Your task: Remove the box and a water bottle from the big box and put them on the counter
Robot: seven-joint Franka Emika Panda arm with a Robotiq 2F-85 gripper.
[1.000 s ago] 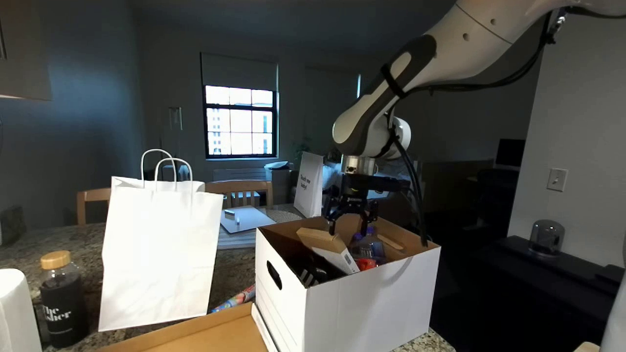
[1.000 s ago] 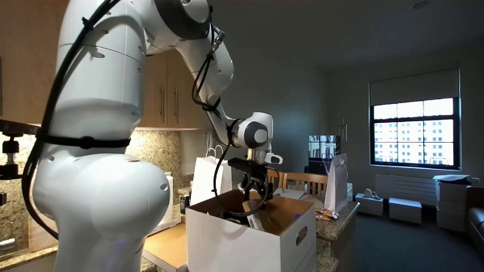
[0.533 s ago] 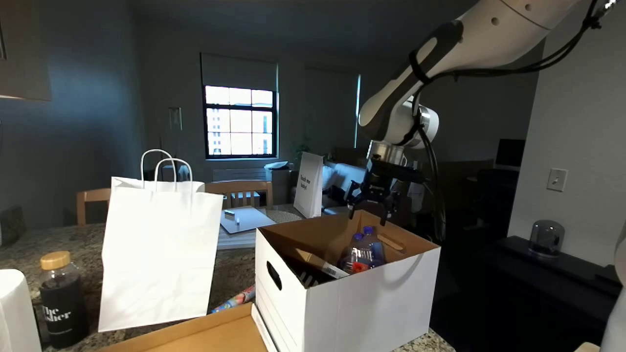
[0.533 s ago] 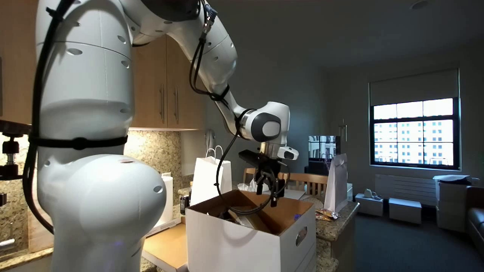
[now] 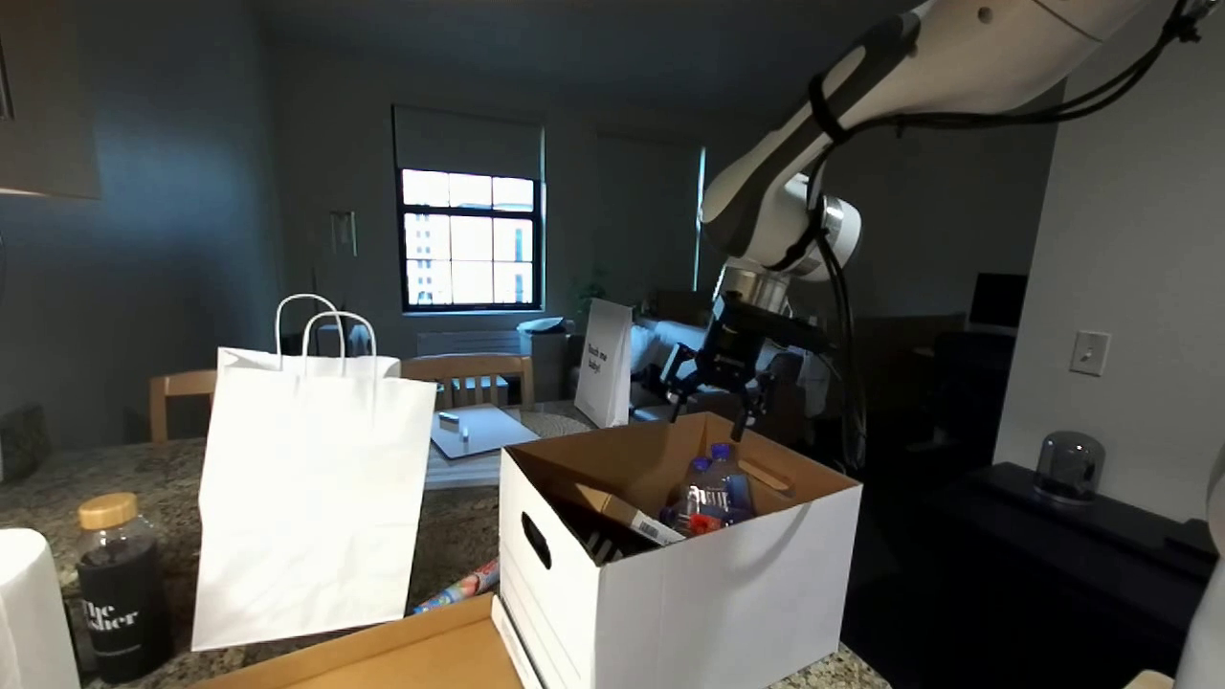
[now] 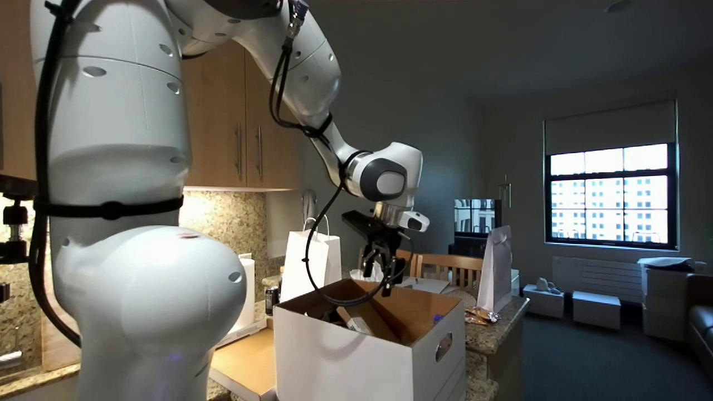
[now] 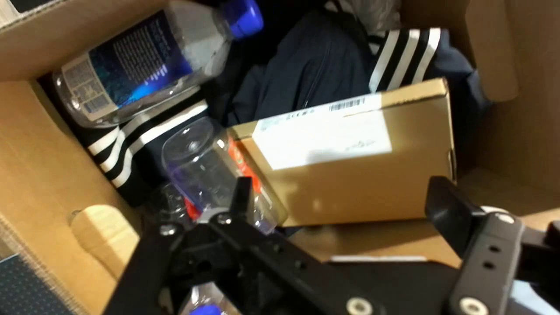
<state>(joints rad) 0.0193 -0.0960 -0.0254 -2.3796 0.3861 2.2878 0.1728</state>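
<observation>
Over the big box (image 5: 718, 612) hangs the gripper (image 5: 707, 427), spread wide, empty! Danger: one jaw overlaps the red-labelled bottle (image 7: 208, 162) in the wrist view, so dropping straight could knock it. The small box (image 7: 354, 175)? Tilted inside the big one, labelled end toward that bottle, long axis nearly along the jaws' spread.
</observation>
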